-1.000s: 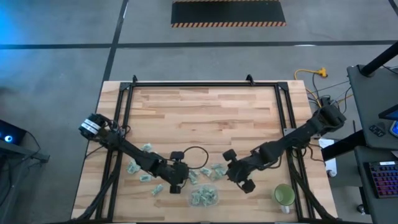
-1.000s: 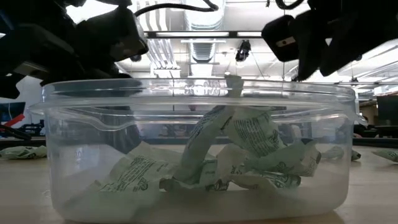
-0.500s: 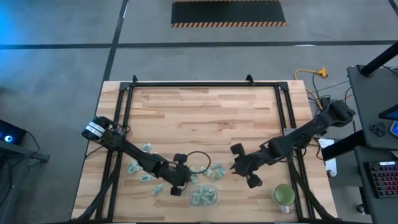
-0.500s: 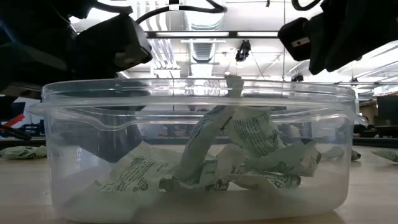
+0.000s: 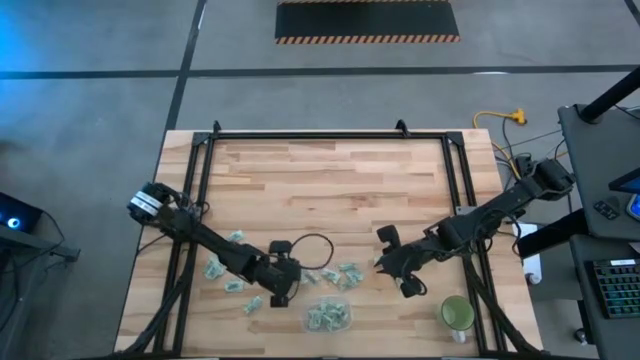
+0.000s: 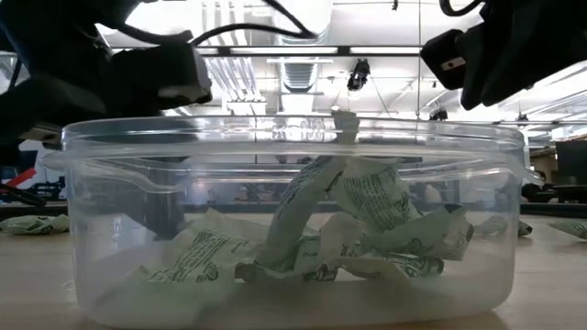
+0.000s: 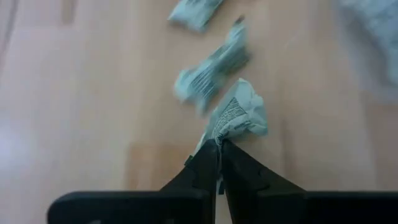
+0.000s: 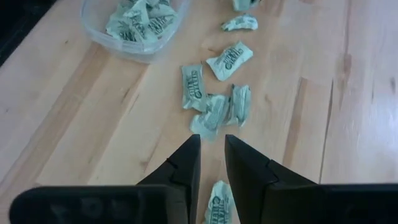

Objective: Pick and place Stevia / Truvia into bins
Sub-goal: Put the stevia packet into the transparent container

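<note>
Stevia sachets lie in two groups: a heap inside the clear bin (image 5: 328, 317) near the table's (image 5: 330, 190) front edge, and loose ones scattered on the wood behind and to the left of it. In the right wrist view, six or so loose sachets (image 8: 229, 60) can be counted on the boards between that gripper and the bin (image 8: 134, 25), three of them bunched together just ahead of the fingertips, plus one more lying below the fingers. The high view shows four or five further sachets (image 5: 232, 262) beside the left arm. How many fill the bin cannot be counted; the low view shows them piled and crumpled behind its see-through wall (image 6: 110, 238). The left gripper (image 7: 219, 146) sits low over the table just left of the bin, its fingers pinched together on the corner of one crumpled sachet (image 7: 239, 114), with two more blurred sachets lying just beyond it. The right gripper (image 8: 212, 138) hangs above the table to the right of the scatter, its two fingers a narrow gap apart and holding nothing. One round green cup (image 5: 457, 313) stands near the front right corner.
</note>
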### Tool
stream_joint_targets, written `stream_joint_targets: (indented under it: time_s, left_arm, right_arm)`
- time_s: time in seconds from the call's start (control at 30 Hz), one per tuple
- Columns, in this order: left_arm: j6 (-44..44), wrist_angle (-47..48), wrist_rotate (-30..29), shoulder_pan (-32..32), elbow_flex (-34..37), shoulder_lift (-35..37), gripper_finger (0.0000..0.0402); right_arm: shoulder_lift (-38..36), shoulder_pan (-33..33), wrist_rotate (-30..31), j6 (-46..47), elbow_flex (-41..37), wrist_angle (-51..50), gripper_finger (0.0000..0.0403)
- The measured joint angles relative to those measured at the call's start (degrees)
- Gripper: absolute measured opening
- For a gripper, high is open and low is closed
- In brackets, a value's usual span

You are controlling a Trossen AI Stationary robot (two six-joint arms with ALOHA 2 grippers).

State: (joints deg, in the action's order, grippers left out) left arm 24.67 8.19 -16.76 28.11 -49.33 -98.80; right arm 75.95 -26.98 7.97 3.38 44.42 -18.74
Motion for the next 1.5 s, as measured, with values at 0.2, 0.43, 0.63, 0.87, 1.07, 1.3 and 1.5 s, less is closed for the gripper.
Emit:
stream_joint_targets:
  time_s: [0.2,0.43,0.63,0.87,1.07,1.3,1.5]
  left_arm:
    - [1.85,-1.41,-0.47,0.99,0.04,5.08,0.0001]
    - [-8.82,-16.83,1.55,3.61,-0.1,7.06,0.0]
    - [-17.65,-28.37,10.61,3.68,-1.35,3.35,0.0]
    - [-17.54,-28.14,13.15,3.35,-2.16,0.48,0.0]
    - [-11.23,-28.13,13.09,3.18,-1.78,0.48,0.0015]
    - [-10.06,-28.22,12.38,3.11,-1.63,0.48,0.0103]
    - [-10.23,-27.94,12.23,2.96,-1.63,0.9,0.015]
  right_arm:
    - [0.95,0.04,0.71,2.61,-0.18,-3.69,0.0063]
    - [0.78,0.26,1.78,6.1,-1.49,-6.1,0.0061]
    - [0.95,0.27,3.12,3.94,-4.09,0.88,0.0059]
    - [0.95,0.28,3.13,3.52,-4.71,1.76,0.0063]
    - [0.95,0.35,4.1,6.58,-5.98,1.68,0.0078]
    - [0.95,1.4,4.28,8.54,-8.51,1.69,0.012]
    - [0.95,2.36,4.24,9.21,-10.2,1.81,0.0146]
